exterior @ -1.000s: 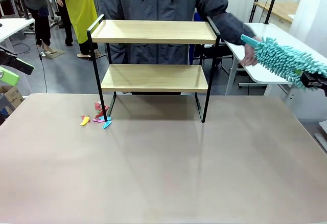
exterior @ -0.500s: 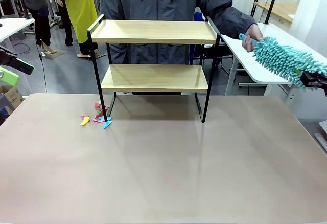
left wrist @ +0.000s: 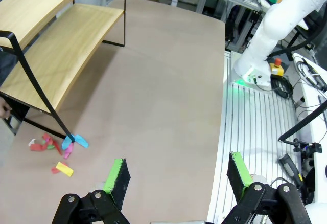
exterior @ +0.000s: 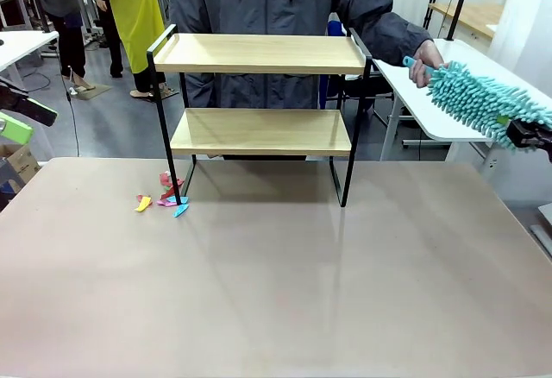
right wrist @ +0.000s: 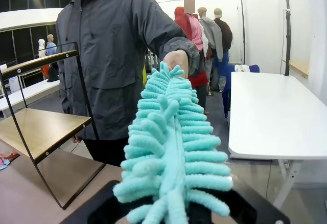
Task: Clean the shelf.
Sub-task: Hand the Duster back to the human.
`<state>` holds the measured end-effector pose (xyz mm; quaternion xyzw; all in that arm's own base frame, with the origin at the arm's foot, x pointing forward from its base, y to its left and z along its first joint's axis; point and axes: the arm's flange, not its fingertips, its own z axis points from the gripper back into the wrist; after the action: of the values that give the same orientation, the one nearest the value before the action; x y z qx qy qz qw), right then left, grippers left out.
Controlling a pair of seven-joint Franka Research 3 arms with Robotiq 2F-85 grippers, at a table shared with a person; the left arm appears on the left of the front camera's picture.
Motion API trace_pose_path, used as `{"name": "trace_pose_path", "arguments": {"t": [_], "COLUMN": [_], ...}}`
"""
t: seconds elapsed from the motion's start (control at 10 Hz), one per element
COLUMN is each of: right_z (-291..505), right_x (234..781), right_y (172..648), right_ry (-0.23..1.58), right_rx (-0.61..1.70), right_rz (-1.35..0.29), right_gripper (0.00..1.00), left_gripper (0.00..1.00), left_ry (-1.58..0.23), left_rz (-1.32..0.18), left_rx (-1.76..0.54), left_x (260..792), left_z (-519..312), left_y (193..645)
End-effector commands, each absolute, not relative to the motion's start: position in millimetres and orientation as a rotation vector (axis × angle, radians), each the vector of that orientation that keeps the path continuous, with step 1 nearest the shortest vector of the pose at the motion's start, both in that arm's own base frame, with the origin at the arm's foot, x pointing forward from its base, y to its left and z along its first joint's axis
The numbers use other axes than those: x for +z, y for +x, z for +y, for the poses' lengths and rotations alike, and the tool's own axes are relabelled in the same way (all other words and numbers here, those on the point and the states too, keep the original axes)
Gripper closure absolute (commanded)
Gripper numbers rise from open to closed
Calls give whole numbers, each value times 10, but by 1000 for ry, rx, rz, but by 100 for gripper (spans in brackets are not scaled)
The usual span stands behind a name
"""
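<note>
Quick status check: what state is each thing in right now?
Shelf: upright, both boards bare.
Duster: in the air, the person's hand on its tip.
Right gripper: shut on the duster's near end.
Left gripper: open, holding nothing.
Colored scraps: on the table by the shelf's leg.

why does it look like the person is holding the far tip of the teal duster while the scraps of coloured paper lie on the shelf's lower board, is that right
Not quite. The person's hand does hold the far tip of the teal duster, but the scraps of coloured paper lie on the table by the shelf's left leg, not on its lower board. The front view shows this.
</note>
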<state>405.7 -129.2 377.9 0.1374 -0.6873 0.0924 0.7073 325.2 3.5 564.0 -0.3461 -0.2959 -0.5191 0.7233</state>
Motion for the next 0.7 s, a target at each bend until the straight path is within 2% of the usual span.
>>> {"name": "trace_pose_path", "arguments": {"t": [0.0,0.3,0.6], "right_z": [-1307,-1327,-1447], "right_x": [3802,3864,4479], "right_y": [4068,4076,3971], "right_ry": [320,359,511], "right_rx": [197,165,80], "right_rz": [-1515,-1460,-1497], "right_gripper": [0,3,0], "left_gripper": [0,0,0], "left_ry": [-781,-781,-781], "left_rz": [-659,-659,-659], "left_rx": [-1145,-1145,-1145], "left_x": [5667,5667,5667], "left_z": [36,36,36], "left_y": [3258,3258,3258]}}
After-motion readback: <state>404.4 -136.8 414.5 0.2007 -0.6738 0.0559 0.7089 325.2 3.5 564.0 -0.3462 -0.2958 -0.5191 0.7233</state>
